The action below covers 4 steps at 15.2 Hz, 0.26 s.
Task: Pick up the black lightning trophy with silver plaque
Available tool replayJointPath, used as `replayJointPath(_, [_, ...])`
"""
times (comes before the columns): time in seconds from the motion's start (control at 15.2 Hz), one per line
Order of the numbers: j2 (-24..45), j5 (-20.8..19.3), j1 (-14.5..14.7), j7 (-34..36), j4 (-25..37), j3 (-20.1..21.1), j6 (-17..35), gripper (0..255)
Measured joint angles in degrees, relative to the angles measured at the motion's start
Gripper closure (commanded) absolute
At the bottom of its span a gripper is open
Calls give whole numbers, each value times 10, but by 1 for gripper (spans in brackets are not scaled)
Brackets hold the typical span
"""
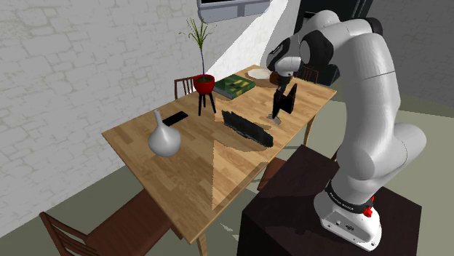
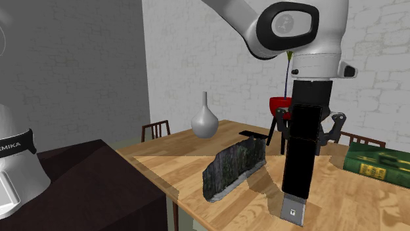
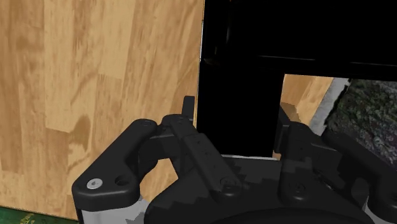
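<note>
The trophy is a tall black slab with a silver plaque at its foot. It stands upright near the table edge on the stand's side. My black gripper comes down over its upper part, and the fingers clasp it from both sides. I cannot tell whether its base touches the wooden table or hangs just above it. In the wrist view the black slab sits between the two fingers, with the gripper shut on it.
A dark, rough, long block lies beside the trophy. Farther off are a white vase, a red pot with a plant on a black stand, a green book, a flat black slab and a pale dish. Chairs ring the table.
</note>
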Motion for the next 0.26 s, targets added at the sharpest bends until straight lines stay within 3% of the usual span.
replayJointPath(0.26, [-18,-8,4,4,0,-6,-17,255])
